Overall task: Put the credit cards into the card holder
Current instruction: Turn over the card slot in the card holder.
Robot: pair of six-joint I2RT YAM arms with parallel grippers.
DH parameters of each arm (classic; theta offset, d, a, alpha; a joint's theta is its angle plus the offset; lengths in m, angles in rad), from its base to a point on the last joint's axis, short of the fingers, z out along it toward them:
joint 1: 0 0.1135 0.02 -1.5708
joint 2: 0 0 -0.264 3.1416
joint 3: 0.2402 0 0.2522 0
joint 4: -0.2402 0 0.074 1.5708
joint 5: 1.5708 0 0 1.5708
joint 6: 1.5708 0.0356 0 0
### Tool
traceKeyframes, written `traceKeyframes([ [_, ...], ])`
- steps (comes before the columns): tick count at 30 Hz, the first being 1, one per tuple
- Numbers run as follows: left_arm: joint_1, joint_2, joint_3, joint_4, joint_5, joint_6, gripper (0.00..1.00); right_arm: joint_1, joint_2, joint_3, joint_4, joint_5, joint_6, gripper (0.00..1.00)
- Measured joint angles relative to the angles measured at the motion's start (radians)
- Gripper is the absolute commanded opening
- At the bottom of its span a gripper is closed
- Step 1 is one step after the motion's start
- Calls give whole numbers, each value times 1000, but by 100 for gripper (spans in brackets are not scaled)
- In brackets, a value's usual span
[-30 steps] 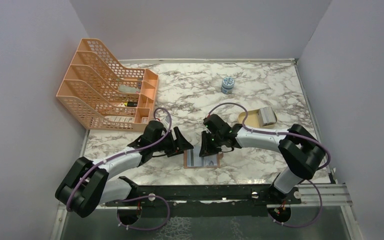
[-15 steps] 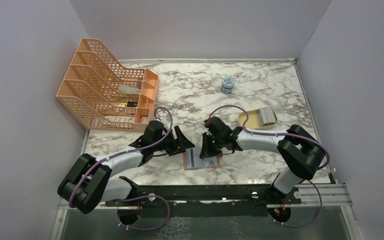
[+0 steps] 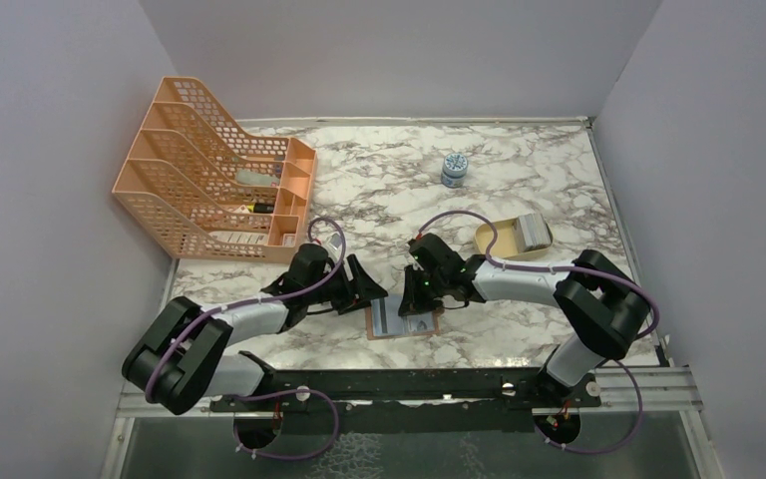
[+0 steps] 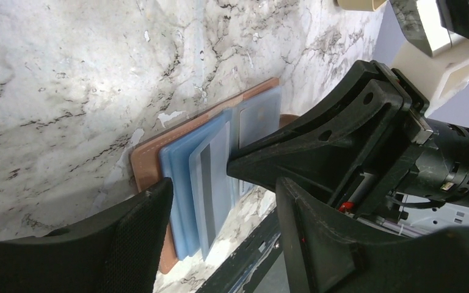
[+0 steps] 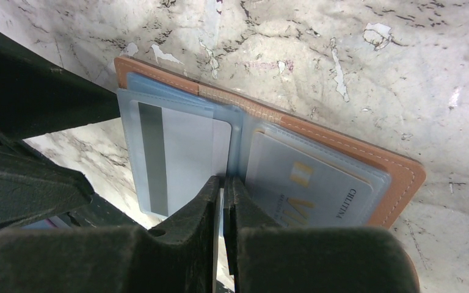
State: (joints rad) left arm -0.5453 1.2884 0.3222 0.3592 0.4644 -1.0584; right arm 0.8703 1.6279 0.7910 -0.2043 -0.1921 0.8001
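The tan leather card holder [image 3: 402, 321] lies open near the table's front edge. In the right wrist view its left clear sleeve holds a grey credit card with a dark stripe [image 5: 177, 152]. Its right sleeve holds a pale card with gold lettering [image 5: 317, 183], over the leather cover [image 5: 397, 183]. My right gripper [image 5: 223, 183] is shut at the fold on a thin pale leaf seen edge-on, seemingly a clear sleeve. It also shows in the top view [image 3: 417, 299]. My left gripper [image 3: 369, 289] is open and empty, its fingers [image 4: 140, 226] straddling the holder's end by the light blue sleeves [image 4: 189, 171].
An orange mesh file rack [image 3: 209, 190] stands at the back left. A small blue-and-white jar [image 3: 453, 170] sits at the back centre. A beige oval tray [image 3: 494, 239] with a grey block lies to the right. A black rail [image 3: 409, 384] runs along the front edge.
The left arm has shifted slightly to the right. Both grippers stay at the card holder, the right one now shut at its fold.
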Motion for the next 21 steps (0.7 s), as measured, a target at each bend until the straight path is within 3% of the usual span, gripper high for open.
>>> traceKeyframes([
  [7, -13, 43, 0, 47, 4, -23, 50, 0, 0, 0, 0, 0, 0, 8],
  [13, -26, 76, 0, 66, 15, -37, 31, 0, 0, 0, 0, -1, 0, 8],
  [21, -39, 85, 11, 79, 19, -44, 0, 0, -16, 0, -10, -4, -2, 22],
])
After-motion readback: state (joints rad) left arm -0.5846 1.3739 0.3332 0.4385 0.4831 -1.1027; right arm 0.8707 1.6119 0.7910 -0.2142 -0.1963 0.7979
